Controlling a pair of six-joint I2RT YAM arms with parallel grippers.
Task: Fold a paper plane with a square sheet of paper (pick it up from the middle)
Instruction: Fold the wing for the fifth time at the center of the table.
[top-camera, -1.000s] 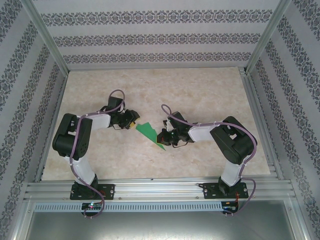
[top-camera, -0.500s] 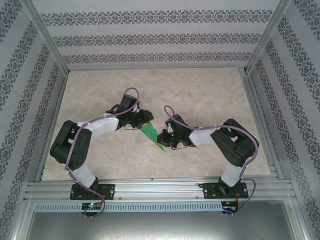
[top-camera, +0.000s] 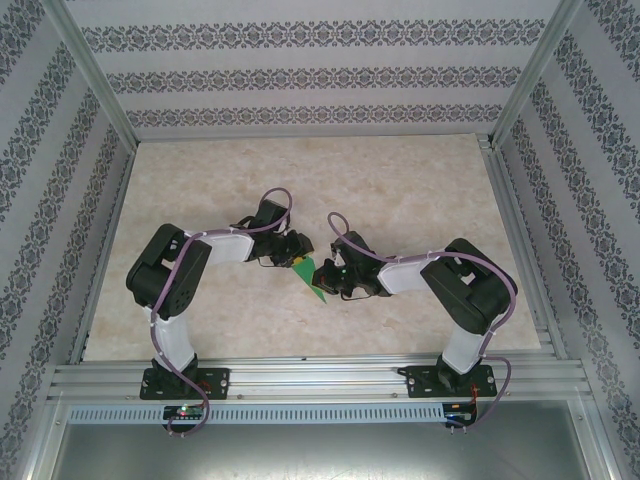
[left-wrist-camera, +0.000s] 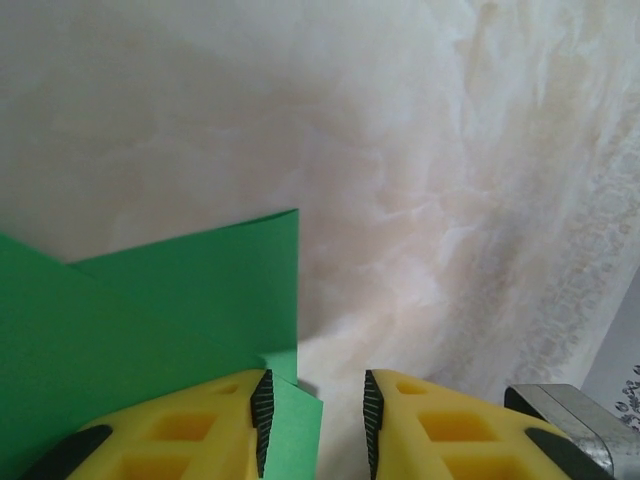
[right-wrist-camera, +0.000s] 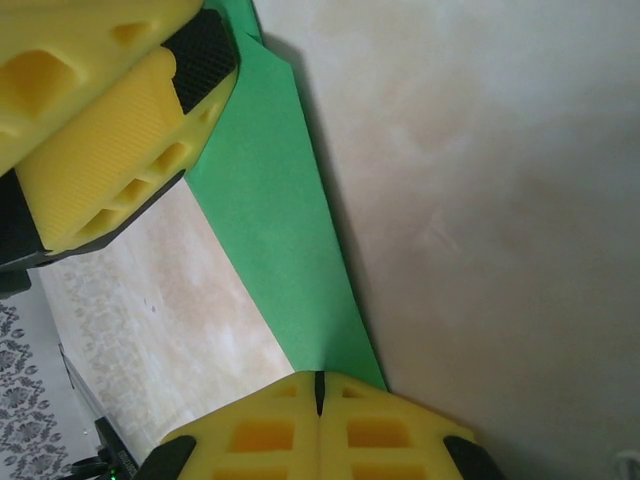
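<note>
**Green paper pinched at one end, near the middle of the table**

The paper is folded into a long, narrow, pointed shape. It lies slantwise over the pale marbled table, between the two grippers.

In the right wrist view its narrow end runs straight into the right gripper. That gripper's yellow fingers are pressed tight together on the paper. The paper's other end passes just beside the fingers of the other arm.

In the left wrist view the wider end shows overlapping folded layers, and one corner reaches under one yellow finger. The left gripper has its jaws apart with a clear gap, clamping nothing.

Whether the paper rests flat on the table or is raised, I cannot tell.

From above, both arms bend inward from their bases on the aluminium rail. Patterned walls close in the table.
</note>
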